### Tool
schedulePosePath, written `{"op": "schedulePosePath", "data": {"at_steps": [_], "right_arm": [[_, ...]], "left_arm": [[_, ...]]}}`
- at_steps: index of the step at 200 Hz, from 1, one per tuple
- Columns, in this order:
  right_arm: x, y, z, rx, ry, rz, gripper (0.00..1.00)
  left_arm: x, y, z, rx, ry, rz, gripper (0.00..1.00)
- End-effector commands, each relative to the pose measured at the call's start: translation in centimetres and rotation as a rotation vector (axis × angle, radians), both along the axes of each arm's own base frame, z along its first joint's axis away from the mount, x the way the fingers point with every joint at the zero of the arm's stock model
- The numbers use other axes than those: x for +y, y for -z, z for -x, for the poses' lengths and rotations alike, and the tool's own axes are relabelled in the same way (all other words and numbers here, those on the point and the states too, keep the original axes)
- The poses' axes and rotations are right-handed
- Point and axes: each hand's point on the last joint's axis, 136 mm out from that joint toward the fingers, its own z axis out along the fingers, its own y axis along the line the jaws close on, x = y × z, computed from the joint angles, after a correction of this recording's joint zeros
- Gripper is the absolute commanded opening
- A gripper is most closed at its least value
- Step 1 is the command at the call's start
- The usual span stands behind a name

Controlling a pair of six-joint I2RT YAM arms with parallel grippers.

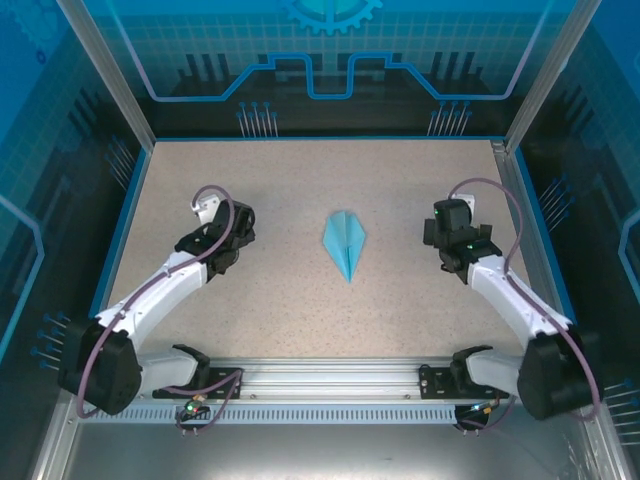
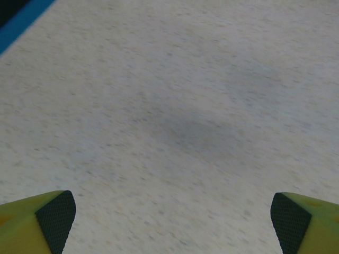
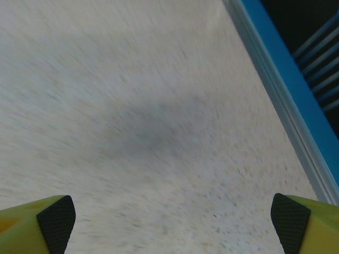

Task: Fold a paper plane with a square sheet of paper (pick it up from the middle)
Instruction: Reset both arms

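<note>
The square sheet of paper lies folded as a light-blue paper plane point(image 1: 344, 243) flat on the middle of the speckled table point(image 1: 300, 310), its narrow tip towards the arms. My left gripper point(image 1: 232, 222) hovers well to the plane's left, apart from it. In the left wrist view the left gripper point(image 2: 172, 219) is open, its yellow fingers point(image 2: 37, 222) wide apart over bare table. My right gripper point(image 1: 445, 230) hovers to the plane's right, also apart from it. The right wrist view has the right gripper point(image 3: 172, 219) open too, with nothing between its fingers point(image 3: 304, 222).
A blue border rim point(image 1: 520, 200) runs along the table's right side and appears again as the blue rim point(image 3: 288, 79) close to the right gripper. A blue rim corner point(image 2: 21, 21) sits at the far left. The arm bases stand on a metal rail point(image 1: 320, 380).
</note>
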Motion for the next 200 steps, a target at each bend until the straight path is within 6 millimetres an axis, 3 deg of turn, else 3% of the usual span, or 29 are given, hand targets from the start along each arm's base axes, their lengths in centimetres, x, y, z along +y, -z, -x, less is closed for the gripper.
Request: {"op": "schedulePosePath", "data": {"at_steps": [1, 19, 41, 63, 92, 104, 120, 139, 161, 178, 200], "right_arm": [[0.2, 1.2, -2.5, -0.081, -0.084, -0.020, 0.99], [1.1, 2.6, -3.0, -0.144, -0.140, -0.055, 0.99], [2.6, 2.3, -3.8, -0.258, -0.233, -0.089, 0.99], [3.6, 1.5, -4.7, -0.329, -0.313, -0.083, 0.99], [3.9, 1.4, -5.6, -0.386, -0.379, -0.089, 0.99], [4.0, 2.3, -5.8, -0.399, -0.401, -0.112, 0.99], [5.6, 3.5, -6.1, -0.385, -0.500, -0.127, 0.99], [5.7, 3.8, -6.5, -0.356, -0.517, -0.157, 0.99], [5.7, 3.8, -6.5, -0.350, -0.510, -0.151, 0.99], [5.5, 3.9, -6.5, -0.350, -0.501, -0.150, 0.99], [5.5, 3.9, -6.5, -0.350, -0.501, -0.151, 0.99]], "left_arm": [[2.0, -1.6, -1.6, -0.113, 0.022, -0.171, 0.99], [3.2, -0.5, -2.3, -0.143, 0.026, -0.201, 0.99], [4.3, 1.8, -2.8, -0.151, 0.024, -0.192, 0.99], [3.7, 3.6, -3.8, -0.191, 0.081, -0.199, 0.99], [2.8, 3.4, -5.0, -0.240, 0.168, -0.195, 0.99], [2.5, 3.3, -5.3, -0.255, 0.210, -0.203, 0.99], [2.9, 3.0, -5.4, -0.295, 0.216, -0.201, 0.99], [3.6, 3.9, -5.5, -0.362, 0.224, -0.155, 0.99], [2.1, 5.0, -6.2, -0.329, 0.329, -0.116, 0.99], [2.7, 6.3, -6.4, -0.307, 0.318, -0.077, 0.99], [3.0, 5.9, -6.5, -0.318, 0.317, -0.058, 0.99]]}}
